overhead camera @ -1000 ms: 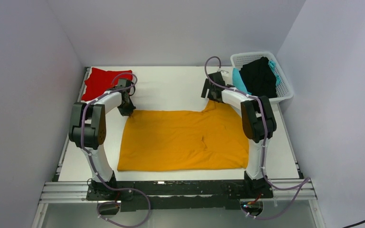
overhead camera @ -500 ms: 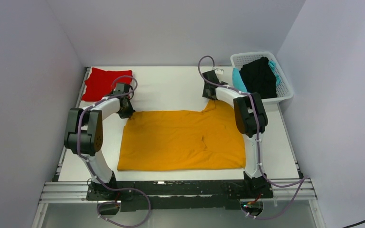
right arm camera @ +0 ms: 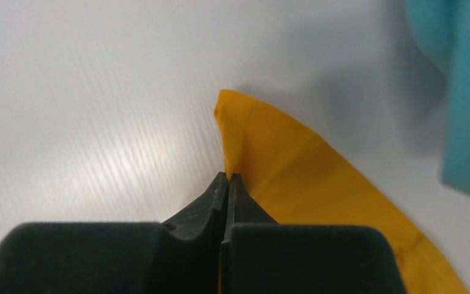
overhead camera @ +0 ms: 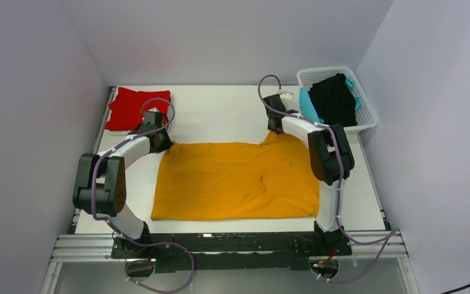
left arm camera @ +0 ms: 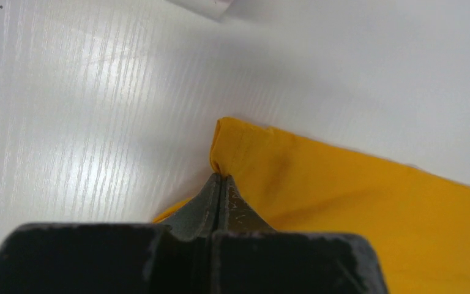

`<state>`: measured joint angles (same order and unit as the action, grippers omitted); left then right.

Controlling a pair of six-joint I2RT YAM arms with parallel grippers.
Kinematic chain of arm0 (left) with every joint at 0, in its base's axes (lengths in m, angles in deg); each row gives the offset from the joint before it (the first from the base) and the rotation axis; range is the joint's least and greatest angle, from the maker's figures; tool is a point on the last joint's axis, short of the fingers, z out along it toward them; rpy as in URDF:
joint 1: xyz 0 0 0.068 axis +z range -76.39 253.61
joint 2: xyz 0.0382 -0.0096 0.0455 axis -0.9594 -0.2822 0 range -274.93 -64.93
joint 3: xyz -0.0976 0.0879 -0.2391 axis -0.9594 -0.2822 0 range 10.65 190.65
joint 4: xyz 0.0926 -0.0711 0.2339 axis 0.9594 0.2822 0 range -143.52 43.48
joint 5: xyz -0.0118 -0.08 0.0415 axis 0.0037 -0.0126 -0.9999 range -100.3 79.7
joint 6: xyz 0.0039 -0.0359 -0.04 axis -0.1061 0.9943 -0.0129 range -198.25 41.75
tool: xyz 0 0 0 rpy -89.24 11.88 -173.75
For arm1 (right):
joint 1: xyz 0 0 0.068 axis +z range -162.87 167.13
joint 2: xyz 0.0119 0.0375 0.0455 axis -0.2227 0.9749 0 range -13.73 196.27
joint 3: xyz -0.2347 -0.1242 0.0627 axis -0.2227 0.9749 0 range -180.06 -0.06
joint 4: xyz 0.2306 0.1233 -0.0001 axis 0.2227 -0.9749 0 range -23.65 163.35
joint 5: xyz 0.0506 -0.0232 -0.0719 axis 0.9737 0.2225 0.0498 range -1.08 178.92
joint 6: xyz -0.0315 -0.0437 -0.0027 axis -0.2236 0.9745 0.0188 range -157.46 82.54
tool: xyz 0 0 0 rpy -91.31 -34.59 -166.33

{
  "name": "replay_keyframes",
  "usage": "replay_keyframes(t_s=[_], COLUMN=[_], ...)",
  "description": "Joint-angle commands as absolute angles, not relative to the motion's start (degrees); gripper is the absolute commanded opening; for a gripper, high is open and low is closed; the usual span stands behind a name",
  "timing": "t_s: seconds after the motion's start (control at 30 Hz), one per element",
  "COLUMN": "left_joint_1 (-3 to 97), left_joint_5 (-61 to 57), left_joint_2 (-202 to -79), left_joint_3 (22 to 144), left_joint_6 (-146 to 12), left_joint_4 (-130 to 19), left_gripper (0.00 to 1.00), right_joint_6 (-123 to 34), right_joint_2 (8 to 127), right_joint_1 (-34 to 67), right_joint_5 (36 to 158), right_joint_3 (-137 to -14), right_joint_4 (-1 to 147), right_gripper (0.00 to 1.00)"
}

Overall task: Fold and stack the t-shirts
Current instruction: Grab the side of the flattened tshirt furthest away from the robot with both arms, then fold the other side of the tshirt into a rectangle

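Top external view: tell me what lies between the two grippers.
The far edge of the orange t-shirt spans from left gripper to right gripper, each shut on a corner; the top view shows it.

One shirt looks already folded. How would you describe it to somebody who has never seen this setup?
Start at the white table and go to its far left corner. A red t-shirt lies there as a small folded bundle. It is the only red item: the orange t-shirt is spread flat mid-table, and the basket at the far right holds a black garment and a teal cloth.
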<state>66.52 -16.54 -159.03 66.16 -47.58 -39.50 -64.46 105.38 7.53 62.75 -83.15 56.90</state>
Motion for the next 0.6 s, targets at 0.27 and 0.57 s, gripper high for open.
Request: replay_keyframes(t_s=[0.27, 0.57], left_joint_1=[61.82, 60.43], left_joint_5=[-20.98, -24.86], left_joint_2=[-140.61, -121.97], left_joint_3=[52.54, 39.59], left_joint_6=[-44.43, -37.02], left_joint_4=[-46.02, -42.16], left_gripper=[0.0, 0.0], right_joint_6=[-69.82, -75.7], right_joint_2=[77.6, 62.73], right_joint_1=[13.92, 18.09], right_joint_5=[58.08, 56.61], right_joint_3=[-65.39, -57.85], right_joint_4=[48.34, 36.44], right_gripper=[0.0, 0.0])
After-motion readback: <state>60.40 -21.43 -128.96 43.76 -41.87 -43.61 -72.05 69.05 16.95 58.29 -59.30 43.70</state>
